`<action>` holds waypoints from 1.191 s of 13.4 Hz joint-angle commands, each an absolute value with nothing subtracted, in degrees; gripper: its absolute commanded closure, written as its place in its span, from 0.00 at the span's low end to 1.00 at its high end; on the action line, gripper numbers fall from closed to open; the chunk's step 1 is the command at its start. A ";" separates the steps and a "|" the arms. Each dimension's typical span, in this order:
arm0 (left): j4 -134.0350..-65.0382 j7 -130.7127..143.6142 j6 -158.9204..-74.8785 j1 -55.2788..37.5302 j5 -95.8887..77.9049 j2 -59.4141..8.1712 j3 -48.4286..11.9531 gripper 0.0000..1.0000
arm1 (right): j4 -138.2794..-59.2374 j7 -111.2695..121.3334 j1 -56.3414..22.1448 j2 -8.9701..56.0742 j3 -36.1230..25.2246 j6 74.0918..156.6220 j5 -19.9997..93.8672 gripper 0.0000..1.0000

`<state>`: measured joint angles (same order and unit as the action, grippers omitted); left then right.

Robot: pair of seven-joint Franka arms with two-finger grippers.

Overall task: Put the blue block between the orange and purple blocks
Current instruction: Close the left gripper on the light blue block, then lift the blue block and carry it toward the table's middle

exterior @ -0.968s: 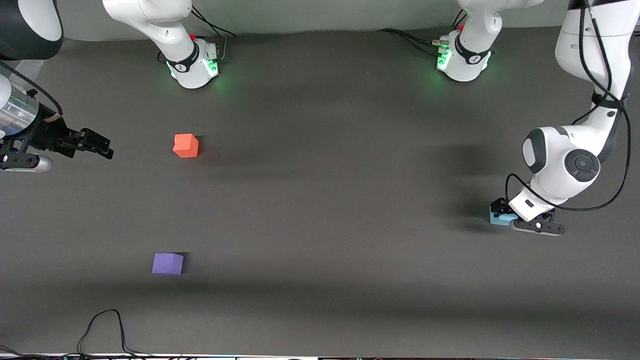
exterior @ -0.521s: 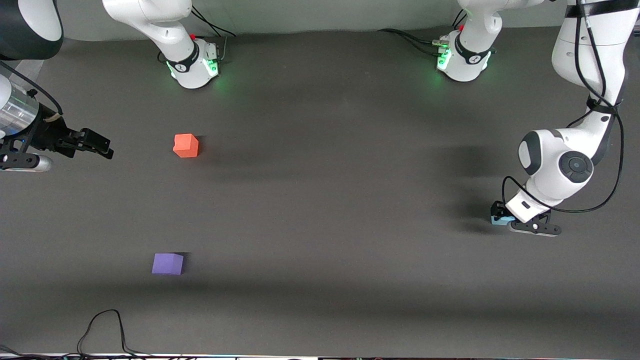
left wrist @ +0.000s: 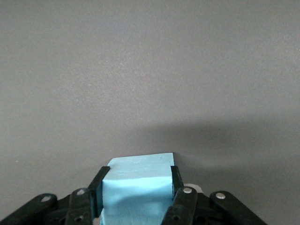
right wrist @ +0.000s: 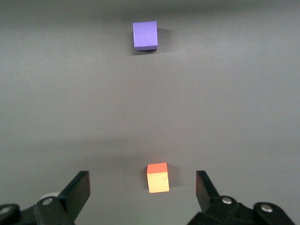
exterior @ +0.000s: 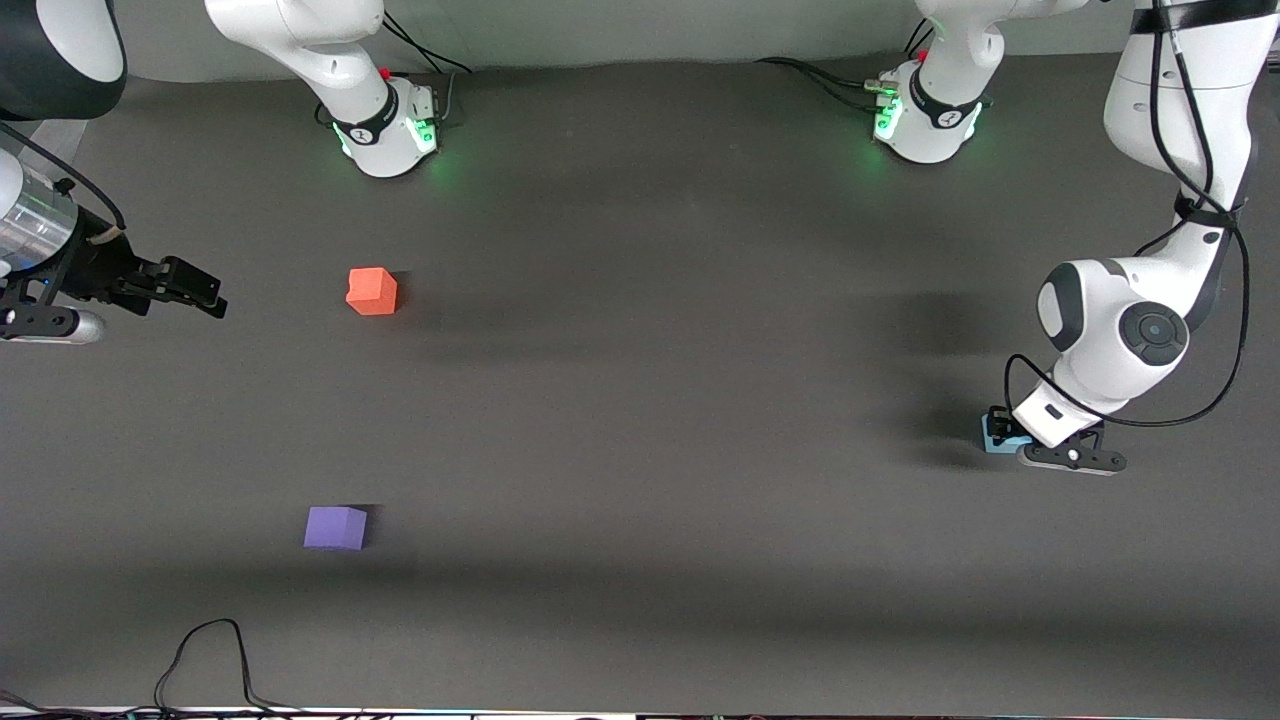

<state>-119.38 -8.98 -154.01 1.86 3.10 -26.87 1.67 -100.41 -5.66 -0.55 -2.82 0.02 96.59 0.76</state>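
Two fingers of our left hand (left wrist: 136,187) clench the blue block (left wrist: 137,187) at the counter's (exterior: 640,400) left-arm end. Next, we carry it between orange block (exterior: 372,291) and purple block (exterior: 335,527). Our right hand (right wrist: 143,194) waits, released.

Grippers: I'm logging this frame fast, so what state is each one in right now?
Left gripper: shut on the blue block, low at the table.
Right gripper: open, holding nothing, waiting at the right arm's end.

blue block (exterior: 992,434) mostly under left pincer (exterior: 1003,432)
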 commanded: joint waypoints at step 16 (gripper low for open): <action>-99.69 34.34 -116.45 -30.99 3.08 -19.75 1.14 0.54 | -100.02 -4.48 -0.53 -2.64 -0.18 96.59 2.80 0.00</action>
